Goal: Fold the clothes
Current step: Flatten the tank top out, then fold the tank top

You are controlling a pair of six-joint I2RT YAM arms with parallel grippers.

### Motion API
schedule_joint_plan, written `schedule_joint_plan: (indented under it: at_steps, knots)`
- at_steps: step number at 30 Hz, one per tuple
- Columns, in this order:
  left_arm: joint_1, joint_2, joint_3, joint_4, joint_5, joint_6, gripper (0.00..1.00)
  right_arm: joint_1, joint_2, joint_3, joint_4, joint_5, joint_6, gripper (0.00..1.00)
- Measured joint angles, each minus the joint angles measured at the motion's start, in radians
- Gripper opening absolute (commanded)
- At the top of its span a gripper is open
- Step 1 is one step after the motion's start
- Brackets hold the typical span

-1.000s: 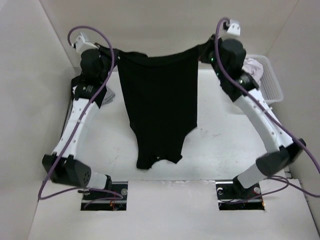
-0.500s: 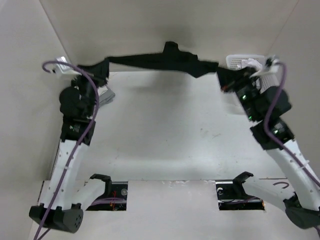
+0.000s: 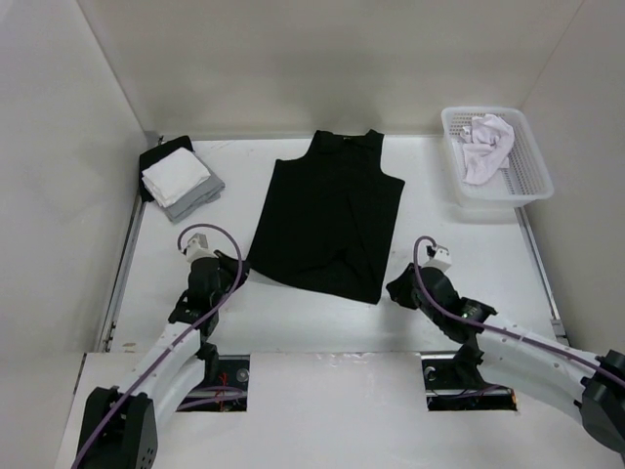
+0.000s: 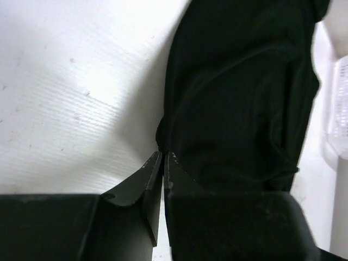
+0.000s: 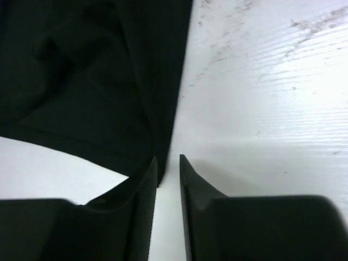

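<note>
The clothes (image 3: 327, 210), a black sleeveless top, lie flat on the white table with the neck at the far end and the hem toward me. My left gripper (image 3: 237, 269) sits low at the hem's near left corner. In the left wrist view its jaws (image 4: 163, 153) are pressed together with the corner of the black fabric (image 4: 239, 98) running into their tips. My right gripper (image 3: 395, 290) rests by the hem's near right corner. In the right wrist view it (image 5: 168, 157) stands open a little, bare table shows between the fingers, and the fabric (image 5: 92, 81) lies just left of them.
A white mesh basket (image 3: 532, 186) at the back right holds a crumpled white garment (image 3: 486, 147). A stack of white, grey and black cloths (image 3: 181, 181) sits at the back left. Pale walls close in the table on three sides.
Both arms held the top up and hanging, flung it toward the back wall, then drew back low to the near side. It now lies spread flat. The right jaws have parted.
</note>
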Motion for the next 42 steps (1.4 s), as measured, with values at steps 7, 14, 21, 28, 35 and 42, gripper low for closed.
schedule_joint_plan:
  at_steps: [7,14,21,28,35,42]
  knots:
    - [0.000,-0.099,-0.022,0.043,0.019,-0.001,0.03,0.022,0.029,0.086,-0.014,0.002,-0.006,0.06]
    - [0.002,-0.093,-0.047,0.045,0.033,-0.006,0.04,0.046,0.408,0.327,0.033,-0.016,-0.095,0.36]
    - [0.005,-0.094,-0.047,0.070,0.057,-0.006,0.04,0.047,0.704,0.497,0.068,-0.019,-0.172,0.39]
    - [0.005,-0.064,-0.047,0.130,0.100,-0.011,0.04,0.047,0.776,0.536,0.025,0.024,-0.195,0.15]
    - [0.012,-0.079,-0.047,0.142,0.136,-0.039,0.03,0.050,0.671,0.504,-0.042,0.070,-0.182,0.00]
    - [0.027,-0.151,-0.046,0.128,0.150,-0.064,0.03,0.085,0.174,0.369,-0.223,0.028,-0.115,0.06]
